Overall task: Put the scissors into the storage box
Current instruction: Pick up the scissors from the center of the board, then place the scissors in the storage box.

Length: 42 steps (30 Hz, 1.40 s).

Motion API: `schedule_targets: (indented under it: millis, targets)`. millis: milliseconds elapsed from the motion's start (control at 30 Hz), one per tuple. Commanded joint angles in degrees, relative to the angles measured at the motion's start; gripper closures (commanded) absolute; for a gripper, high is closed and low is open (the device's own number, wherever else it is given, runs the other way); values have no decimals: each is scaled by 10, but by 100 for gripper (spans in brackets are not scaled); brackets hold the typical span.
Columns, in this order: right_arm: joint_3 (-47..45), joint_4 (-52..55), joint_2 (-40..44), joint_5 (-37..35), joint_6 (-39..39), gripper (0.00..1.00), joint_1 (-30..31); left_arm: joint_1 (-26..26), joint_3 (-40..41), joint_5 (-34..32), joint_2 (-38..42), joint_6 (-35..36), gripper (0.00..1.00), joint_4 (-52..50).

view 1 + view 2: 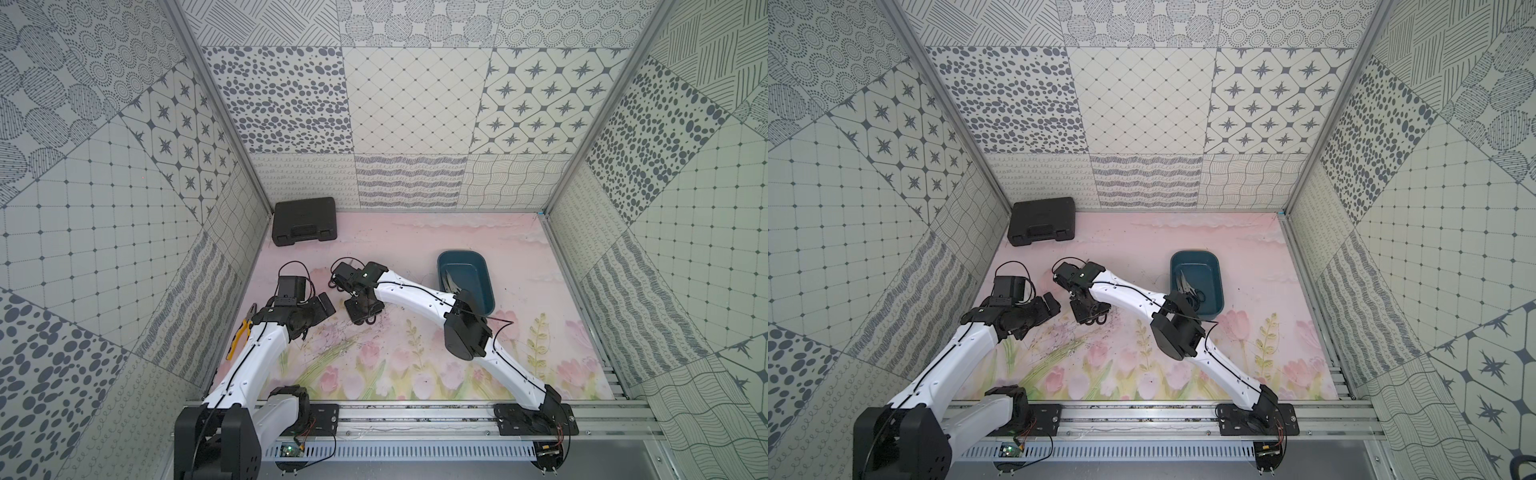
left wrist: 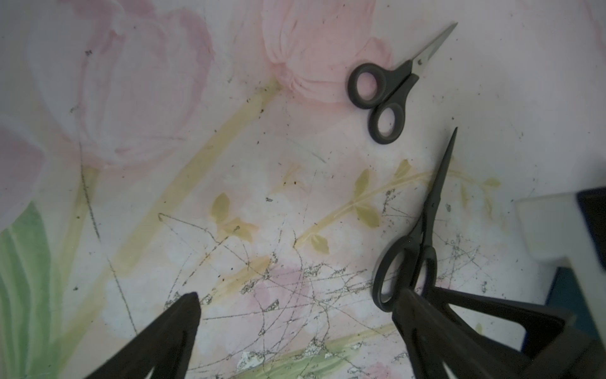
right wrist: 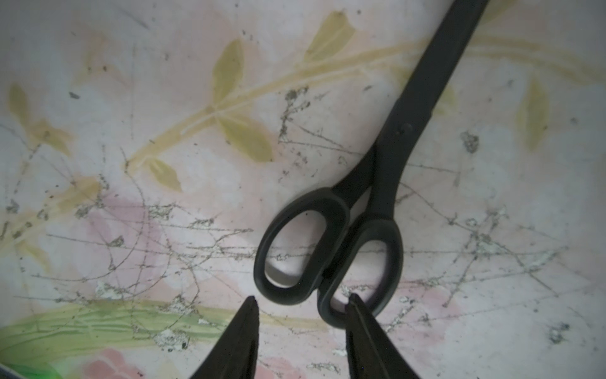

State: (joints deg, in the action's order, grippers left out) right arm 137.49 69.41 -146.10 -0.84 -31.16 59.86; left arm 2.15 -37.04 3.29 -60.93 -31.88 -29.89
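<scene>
Right gripper [image 3: 301, 298] straddles scissors [image 3: 388, 164] loop; blade tip cut off

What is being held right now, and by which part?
Nothing yet: right gripper straddles a handle loop of the black scissors without clamping; left gripper is open, empty.

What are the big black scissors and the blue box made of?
The big scissors: dull black throughout, blades likely coated metal, loops probably matte plastic. The box: likely smooth plastic, judging by its even teal colour, rounded corners and flared rim.
</scene>
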Motion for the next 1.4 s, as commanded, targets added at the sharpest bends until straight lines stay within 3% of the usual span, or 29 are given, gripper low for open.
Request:
schedule_targets:
  millis: [0, 200, 367, 567, 733, 1000, 1367]
  targets:
    - [28, 11, -24, -13, -15, 55, -9, 2, 6, 39, 15, 1, 1, 26]
    - [54, 26, -67, -14, -23, 61, -21, 2, 8, 44, 25, 2, 1, 26]
    - [75, 72, -96, -41, -26, 76, -36, 2, 7, 52, 29, -2, 1, 29]
    - [-50, 54, -56, -58, -19, 88, -72, 3, 8, 59, 43, 2, 1, 32]
    - [-178, -24, 27, -40, -1, 100, -98, -4, 9, 140, 41, 19, 1, 81]
    - [-247, -94, 147, 15, 69, 100, -115, -60, -1, 205, 30, 31, 1, 149]
    - [-327, -127, 296, 54, 83, 100, -182, -122, -22, 249, 25, 44, 1, 223]
